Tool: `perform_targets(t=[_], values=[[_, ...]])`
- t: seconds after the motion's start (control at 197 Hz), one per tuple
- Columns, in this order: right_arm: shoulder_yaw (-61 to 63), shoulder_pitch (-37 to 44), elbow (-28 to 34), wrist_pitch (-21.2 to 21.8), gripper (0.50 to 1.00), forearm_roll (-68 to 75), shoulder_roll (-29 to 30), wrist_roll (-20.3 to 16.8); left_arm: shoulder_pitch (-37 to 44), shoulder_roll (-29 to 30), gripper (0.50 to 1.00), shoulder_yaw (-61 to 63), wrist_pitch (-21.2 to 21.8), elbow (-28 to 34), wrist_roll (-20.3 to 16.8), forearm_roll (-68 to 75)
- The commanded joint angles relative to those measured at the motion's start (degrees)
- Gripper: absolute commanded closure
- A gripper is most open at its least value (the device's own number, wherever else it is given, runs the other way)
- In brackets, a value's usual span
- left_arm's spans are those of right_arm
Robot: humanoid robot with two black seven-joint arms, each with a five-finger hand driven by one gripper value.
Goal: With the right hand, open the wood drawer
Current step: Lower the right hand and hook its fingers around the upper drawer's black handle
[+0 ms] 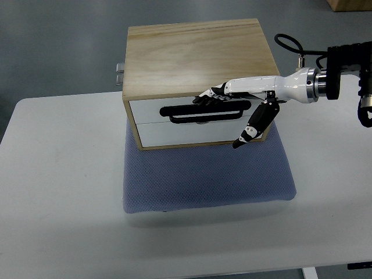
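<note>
A white rectangular table (52,192) fills most of the frame, its far edge running across the upper third. On it, at centre and lower centre, lies a blue-grey square fabric mat (206,180). The rear part of the mat carries a light wooden box-shaped drawer cabinet (197,55), sitting at upper centre of the frame, with a small metal fitting showing at its left rear side. Its front face holds the white drawer front (192,125), which sits flush with the wooden frame, so the drawer is closed. A long black bar handle (206,112) runs horizontally across the upper part of that front. The right hand (244,93), white with black finger joints, reaches in from the right edge at upper right. Its fingers (209,96) are curled at the top edge of the handle, touching it, while the thumb (253,125) hangs downward, apart from them, in front of the cabinet's lower right corner.
</note>
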Motion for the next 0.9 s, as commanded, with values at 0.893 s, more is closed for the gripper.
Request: perform_targets(t=[0.893], values=[[-3.2, 1.7, -1.1, -4.0, 0.562, 7.2, 3.8, -7.5, 0.0, 0.0, 0.5, 0.0, 0.0, 0.0, 0.0, 0.0]])
